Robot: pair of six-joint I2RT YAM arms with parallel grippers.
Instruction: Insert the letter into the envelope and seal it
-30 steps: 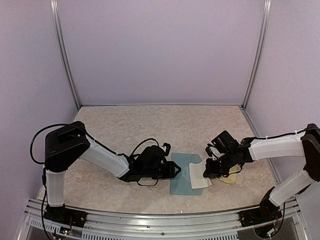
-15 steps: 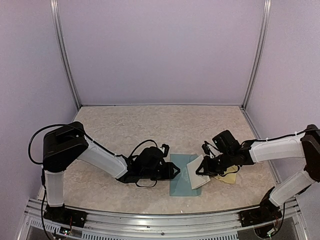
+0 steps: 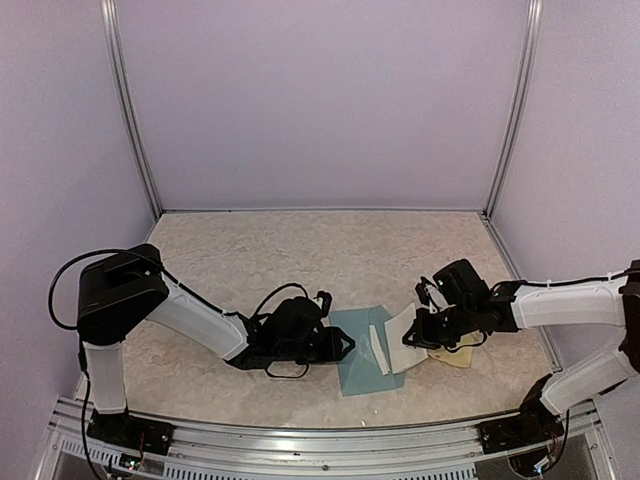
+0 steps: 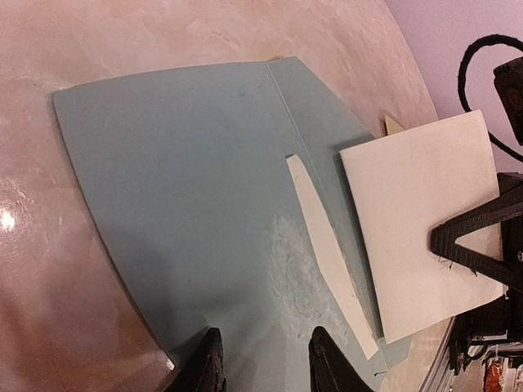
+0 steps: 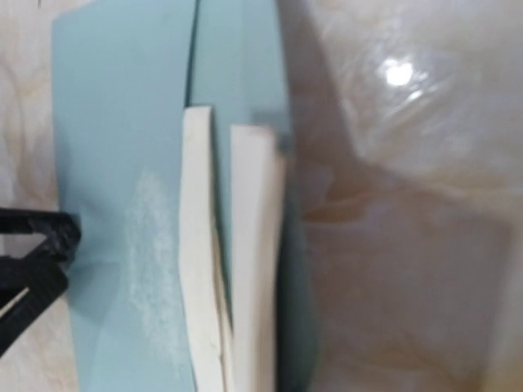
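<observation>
The envelope (image 3: 362, 350) lies flat on the surface (image 3: 300, 250), near the front edge and between the two arms. The left hand (image 4: 265, 367) sits at its left end with its fingers parted and nothing between them. Whether the tips press the paper, I cannot tell.

The right hand (image 3: 420, 330) is clenched on the letter (image 4: 409, 212), which hangs tilted over the envelope's right end, above a yellow sheet (image 3: 462, 355). A white strip (image 4: 323, 245) runs beside the fold line and may mark the pocket's mouth.

The step in hand looks like insertion. To do it well:
- Drop the letter's leading edge low and square to that fold.
- Slide it leftward at a shallow angle.
- Have the left hand pin the envelope so it cannot skate away.
</observation>
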